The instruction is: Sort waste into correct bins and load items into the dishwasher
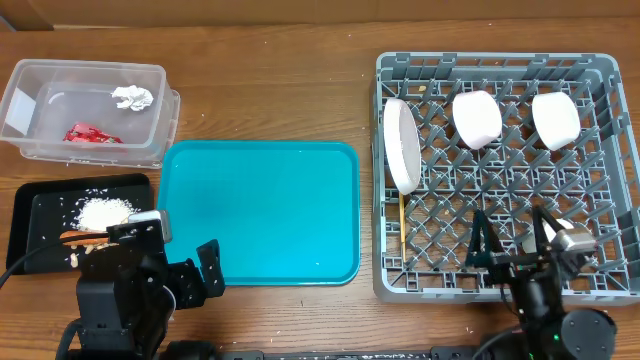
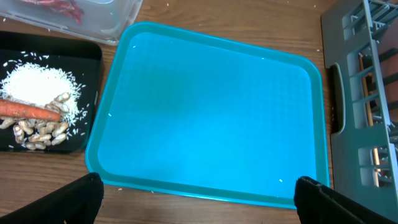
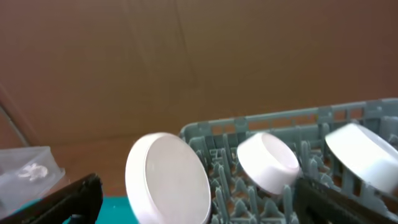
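Overhead view of a wooden table [image 1: 280,40] with two robot arms at its near edge. The left gripper [image 1: 198,274] hangs over the near left corner of a teal tray [image 1: 260,210]. Its fingers are spread wide and hold nothing. In the left wrist view only the two dark fingertips [image 2: 81,198] show, cut off at the bottom corners.

The right gripper [image 1: 512,238] hangs over the near part of the grey dish rack [image 1: 500,72], also spread and holding nothing. The arm hides part of the rack floor. A pale shape beside its right finger is too covered to identify.

In the rack, a white plate [image 1: 402,143] stands on edge at the left side. One white bowl [image 1: 477,118] and a second bowl [image 1: 555,118] lie tipped in the far row. The chopsticks [image 1: 403,225] show only as a thin wooden line below the plate.

At far left, a clear tub [image 1: 20,95] holds a foil ball [image 1: 131,96] and a red sauce packet [image 1: 90,133]. Nearer, a black tray [image 1: 30,215] holds white rice [image 1: 103,211], with an orange carrot [image 1: 85,237] lying against the heap. The nut scraps [image 2: 40,130], touching the carrot, read clearly only in the left wrist view. The left arm hides the tray's near right corner from above.
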`<action>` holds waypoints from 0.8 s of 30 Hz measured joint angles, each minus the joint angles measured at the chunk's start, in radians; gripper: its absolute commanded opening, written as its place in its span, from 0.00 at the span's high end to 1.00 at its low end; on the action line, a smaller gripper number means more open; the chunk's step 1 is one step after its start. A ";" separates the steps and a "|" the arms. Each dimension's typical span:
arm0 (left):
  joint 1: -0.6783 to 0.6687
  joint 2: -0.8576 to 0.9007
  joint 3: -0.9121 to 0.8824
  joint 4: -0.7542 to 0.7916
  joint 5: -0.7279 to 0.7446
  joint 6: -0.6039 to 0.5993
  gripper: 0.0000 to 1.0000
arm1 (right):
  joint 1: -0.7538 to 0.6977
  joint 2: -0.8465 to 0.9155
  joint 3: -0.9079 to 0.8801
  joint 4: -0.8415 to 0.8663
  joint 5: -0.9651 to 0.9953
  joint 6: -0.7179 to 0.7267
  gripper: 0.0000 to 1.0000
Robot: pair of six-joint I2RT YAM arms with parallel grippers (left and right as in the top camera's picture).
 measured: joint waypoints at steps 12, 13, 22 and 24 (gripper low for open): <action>0.000 0.000 0.000 0.000 -0.003 0.000 0.00 | 0.005 -0.001 -0.301 0.337 0.005 -0.087 0.00; 0.000 0.000 0.000 0.000 -0.003 0.000 0.00 | 0.005 -0.001 -0.322 0.336 -0.001 -0.093 0.00; 0.000 0.000 0.000 0.000 -0.003 0.000 0.00 | 0.006 -0.001 -0.347 0.306 -0.012 -0.141 0.00; 0.000 0.000 0.000 0.000 -0.003 0.000 0.00 | 0.006 -0.001 -0.347 0.306 -0.012 -0.144 0.00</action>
